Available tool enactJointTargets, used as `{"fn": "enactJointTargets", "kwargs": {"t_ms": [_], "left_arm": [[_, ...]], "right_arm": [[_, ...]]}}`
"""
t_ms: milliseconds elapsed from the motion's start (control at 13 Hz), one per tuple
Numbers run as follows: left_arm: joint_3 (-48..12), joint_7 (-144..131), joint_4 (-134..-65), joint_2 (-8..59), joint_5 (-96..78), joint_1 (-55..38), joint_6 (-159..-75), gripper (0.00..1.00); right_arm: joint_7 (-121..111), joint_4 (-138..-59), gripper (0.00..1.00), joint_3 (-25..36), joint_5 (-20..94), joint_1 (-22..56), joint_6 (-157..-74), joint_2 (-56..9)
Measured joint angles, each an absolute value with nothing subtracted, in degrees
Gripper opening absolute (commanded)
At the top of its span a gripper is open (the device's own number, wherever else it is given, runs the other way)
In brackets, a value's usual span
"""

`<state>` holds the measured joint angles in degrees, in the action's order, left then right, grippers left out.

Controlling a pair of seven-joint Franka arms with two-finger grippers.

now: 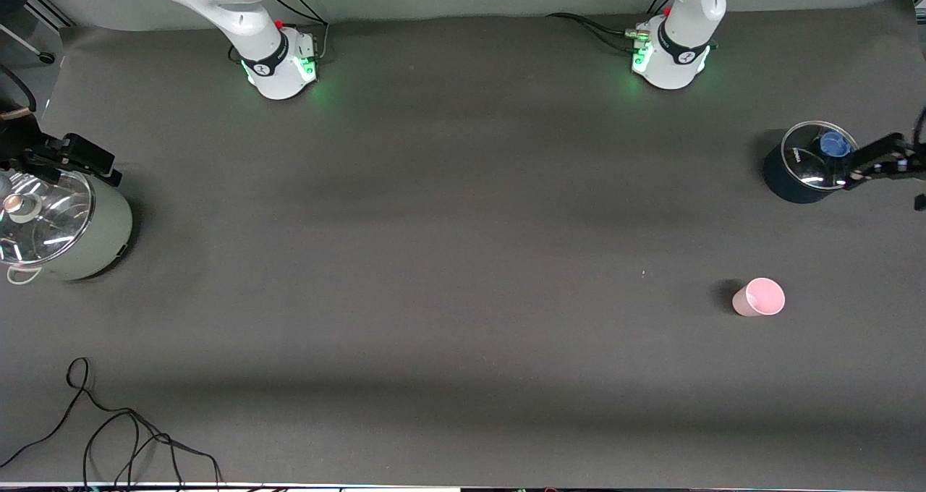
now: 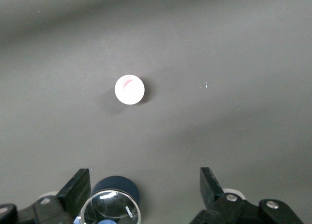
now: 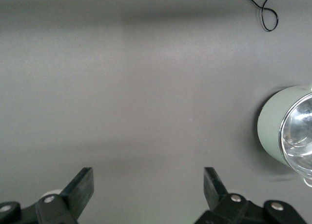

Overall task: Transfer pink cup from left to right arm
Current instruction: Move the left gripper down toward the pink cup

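The right pincer, fingers spread and empty, is hanging over the pale green pot at the right arm's end of the table. The pink cup is standing upright on the table, nearer the front camera than the dark pot, well apart from it. The left pincer, likewise spread and empty, is hovering just beside the dark pot's glass lid.

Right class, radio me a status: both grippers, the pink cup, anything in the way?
Left gripper open, above the dark pot. Right gripper open, by the pale green pot. Pink cup upright on the table, untouched. Nothing blocking it.
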<state>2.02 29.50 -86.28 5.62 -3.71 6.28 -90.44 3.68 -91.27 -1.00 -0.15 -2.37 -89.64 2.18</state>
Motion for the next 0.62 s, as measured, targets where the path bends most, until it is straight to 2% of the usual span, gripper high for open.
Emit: {"fn": "enactJointTargets", "kwargs": {"t_ms": [308, 615], "left_arm": [[2.1, 48.1, -86.1, 10.2, -10.7, 12.3, -93.3, 1.00], [2.1, 68.9, -85.1, 18.2, -22.9, 18.1, -95.1, 1.00]], "right_arm": [[3.7, -91.3, 1.00, -1.0, -0.2, -2.4, -89.6, 2.2], [3.7, -91.3, 1.00, -1.0, -0.2, -2.4, -89.6, 2.2]]}}
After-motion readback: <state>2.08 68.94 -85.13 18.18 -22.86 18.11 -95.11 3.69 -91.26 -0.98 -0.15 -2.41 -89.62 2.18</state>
